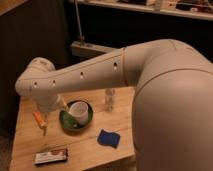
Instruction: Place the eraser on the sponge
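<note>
The flat black-and-red rectangular eraser (51, 156) lies at the lower left of the pale wooden table (85, 150), apart from the blue sponge (108, 138). The gripper (50, 106) hangs left of the green plate (67, 121); I cannot tell its grip. The room behind is dark.

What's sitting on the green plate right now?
A white cup stands on the green plate. The arm covers the plate's back left rim. The gripper hangs left of it, by the orange object, mostly hidden under the arm.
</note>
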Available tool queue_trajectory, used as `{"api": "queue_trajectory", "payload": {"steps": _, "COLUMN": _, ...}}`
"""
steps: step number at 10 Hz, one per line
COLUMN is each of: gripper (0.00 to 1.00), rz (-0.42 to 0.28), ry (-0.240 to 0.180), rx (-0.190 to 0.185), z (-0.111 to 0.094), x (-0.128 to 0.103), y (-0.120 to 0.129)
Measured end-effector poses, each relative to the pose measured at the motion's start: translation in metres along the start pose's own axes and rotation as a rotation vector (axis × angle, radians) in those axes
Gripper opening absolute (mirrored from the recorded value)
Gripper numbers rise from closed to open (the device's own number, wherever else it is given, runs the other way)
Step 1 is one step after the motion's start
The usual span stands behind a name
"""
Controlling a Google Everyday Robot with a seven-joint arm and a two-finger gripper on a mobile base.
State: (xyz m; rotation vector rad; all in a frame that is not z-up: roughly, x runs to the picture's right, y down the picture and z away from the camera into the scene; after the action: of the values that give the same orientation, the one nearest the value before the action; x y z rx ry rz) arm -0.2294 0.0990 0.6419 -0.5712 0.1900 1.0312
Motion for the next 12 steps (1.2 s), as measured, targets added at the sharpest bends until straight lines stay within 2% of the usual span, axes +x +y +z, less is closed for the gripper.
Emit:
{"api": "queue_trajectory", "payload": {"steps": 1, "gripper": 0.65, "rz": -0.044, "ry": 0.000, "rx": -0.034, "z": 0.004, "x": -0.003, "y": 0.004}}
{"api": "queue_trajectory", "payload": {"steps": 3, "gripper": 0.65, "rz": -0.192, "ry": 0.000, "rx": -0.135, "z": 0.021, "x": -0.006, "y": 0.023}}
{"api": "queue_trajectory", "payload": {"steps": 4, "gripper": 0.65, "rz": -0.232, "ry": -0.007, "rx": -0.177, "z": 0.029, "x": -0.001, "y": 0.031}}
{"api": "queue_trajectory", "payload": {"steps": 5, "gripper": 0.65, "rz": -0.270, "ry": -0.012, "rx": -0.196, "z": 0.031, "x": 0.008, "y": 0.047}}
{"api": "queue_trajectory", "payload": {"steps": 6, "gripper": 0.65, "rz": -0.306, "ry": -0.022, "rx": -0.198, "z": 0.031, "x": 0.015, "y": 0.061}}
{"api": "queue_trajectory", "payload": {"steps": 8, "gripper": 0.65, "rz": -0.390, "ry": -0.046, "rx": -0.175, "z": 0.036, "x": 0.038, "y": 0.092}}
{"api": "queue_trajectory", "payload": {"steps": 10, "gripper": 0.65, "rz": -0.448, "ry": -0.087, "rx": -0.167, "z": 0.054, "x": 0.058, "y": 0.110}}
{"api": "queue_trajectory", "payload": {"steps": 12, "gripper": 0.65, "rz": -0.478, "ry": -0.143, "rx": -0.200, "z": 0.070, "x": 0.066, "y": 0.110}}
